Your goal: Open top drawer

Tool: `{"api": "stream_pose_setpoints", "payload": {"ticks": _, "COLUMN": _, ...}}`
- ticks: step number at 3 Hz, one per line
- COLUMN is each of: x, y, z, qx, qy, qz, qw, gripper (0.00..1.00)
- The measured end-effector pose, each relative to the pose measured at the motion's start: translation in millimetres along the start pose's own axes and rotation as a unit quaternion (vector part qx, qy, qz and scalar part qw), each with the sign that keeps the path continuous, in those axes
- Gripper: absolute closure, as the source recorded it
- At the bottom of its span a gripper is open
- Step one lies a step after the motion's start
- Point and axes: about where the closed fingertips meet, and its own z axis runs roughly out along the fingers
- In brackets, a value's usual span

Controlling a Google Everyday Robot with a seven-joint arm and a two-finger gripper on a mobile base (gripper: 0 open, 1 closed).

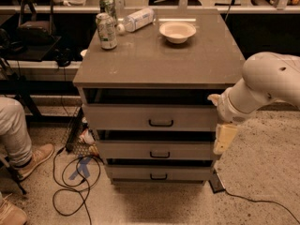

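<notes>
The grey cabinet [154, 64] has three drawers stacked under its flat top. The top drawer [117, 117] has the uppermost front, with a small black centre handle [161, 123]. A dark gap shows above its front panel. The two lower drawers [126, 150] have like black handles. My white arm [262, 86] comes in from the right. My gripper [224, 138] hangs pointing down by the cabinet's right front corner, level with the top and middle drawers, to the right of the handle and apart from it.
On the cabinet top stand two cans [106, 30], a lying plastic bottle [138, 19] and a white bowl [177, 31]. A person's leg and shoe [21, 139] are at the left. Cables [70, 182] lie on the floor. Desks stand behind.
</notes>
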Motion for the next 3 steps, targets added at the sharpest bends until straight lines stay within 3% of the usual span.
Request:
{"api": "stream_pose_setpoints", "payload": {"ticks": 1, "x": -2.2, "y": -1.9, "z": 3.4, "qx": 0.004, "qy": 0.0, "qz": -0.007, "qw": 1.0, "gripper": 0.0}}
{"api": "stream_pose_setpoints", "payload": {"ticks": 2, "x": -17.1, "y": -17.4, "z": 21.2, "qx": 0.011, "qy": 0.004, "qz": -0.048, "qw": 0.9988, "gripper": 0.0}}
{"api": "stream_pose_setpoints", "payload": {"ticks": 3, "x": -23.6, "y": -32.2, "z": 38.6, "qx": 0.006, "qy": -0.002, "qz": -0.06, "qw": 0.9982, "gripper": 0.0}}
